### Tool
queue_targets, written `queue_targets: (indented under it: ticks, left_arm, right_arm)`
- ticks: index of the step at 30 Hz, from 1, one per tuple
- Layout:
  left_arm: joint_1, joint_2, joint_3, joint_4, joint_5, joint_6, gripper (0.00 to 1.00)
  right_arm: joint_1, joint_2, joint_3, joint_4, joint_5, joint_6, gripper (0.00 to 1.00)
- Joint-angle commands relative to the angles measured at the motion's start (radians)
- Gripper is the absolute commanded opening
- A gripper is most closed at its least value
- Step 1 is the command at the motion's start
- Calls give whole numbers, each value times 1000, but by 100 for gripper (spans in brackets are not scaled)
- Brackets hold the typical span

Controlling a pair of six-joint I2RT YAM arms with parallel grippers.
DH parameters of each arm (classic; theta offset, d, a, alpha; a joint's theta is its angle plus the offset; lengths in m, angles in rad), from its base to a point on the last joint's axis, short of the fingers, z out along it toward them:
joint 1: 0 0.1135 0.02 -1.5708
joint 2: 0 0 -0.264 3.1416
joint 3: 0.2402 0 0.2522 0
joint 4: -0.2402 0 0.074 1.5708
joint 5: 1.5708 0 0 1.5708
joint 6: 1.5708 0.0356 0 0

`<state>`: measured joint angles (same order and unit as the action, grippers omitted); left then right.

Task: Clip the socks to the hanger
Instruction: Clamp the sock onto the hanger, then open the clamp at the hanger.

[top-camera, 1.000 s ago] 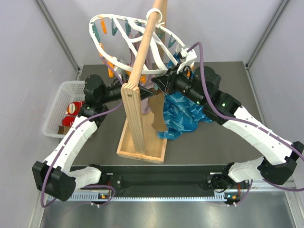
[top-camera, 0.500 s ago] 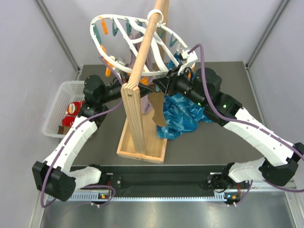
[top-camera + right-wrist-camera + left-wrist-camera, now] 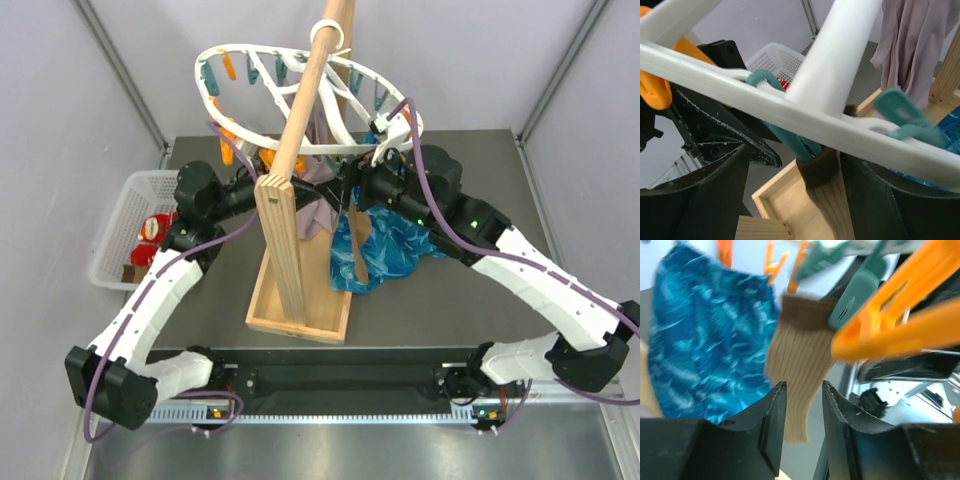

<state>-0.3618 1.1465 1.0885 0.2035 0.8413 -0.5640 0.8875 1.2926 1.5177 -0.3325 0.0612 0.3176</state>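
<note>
Tan sock (image 3: 797,365) on teal peg (image 3: 857,302), inside spread right claw (image 3: 795,167), just beyond spread left claw (image 3: 803,390).

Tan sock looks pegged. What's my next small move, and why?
Probably ease the left gripper straight back from the tan sock. A teal peg bites its brown cuff, the sock hangs beyond the open jaws, and the right gripper is open too, so neither holds it.
</note>
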Motion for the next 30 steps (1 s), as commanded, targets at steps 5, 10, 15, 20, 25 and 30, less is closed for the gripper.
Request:
queue_targets:
  ticks: [5,10,15,20,25,30]
  left_arm:
    - [-3,-148,-85,-131,-171,111,48]
    - [-3,-289,-165,-145,-269,110,52]
    - [-3,-425,-257,-151,-387,98,52]
    - [-3,-470,-240,-122,-416,67,53]
    - [-3,-472,-211,-58,-496,52,58]
    - [-3,-452,-164,-47,-623,65,57]
  right_arm:
    - [-2,-75,4,-62,26,-11,80]
    - [-2,-110,-7,-82,14,-23,83]
    - [-2,-127,5,-111,-12,-23,83]
    - [-2,-136,10,-106,-82,1,77]
    - [-2,-142,10,-88,-123,9,75]
    - [-2,-151,-2,-88,-31,-20,74]
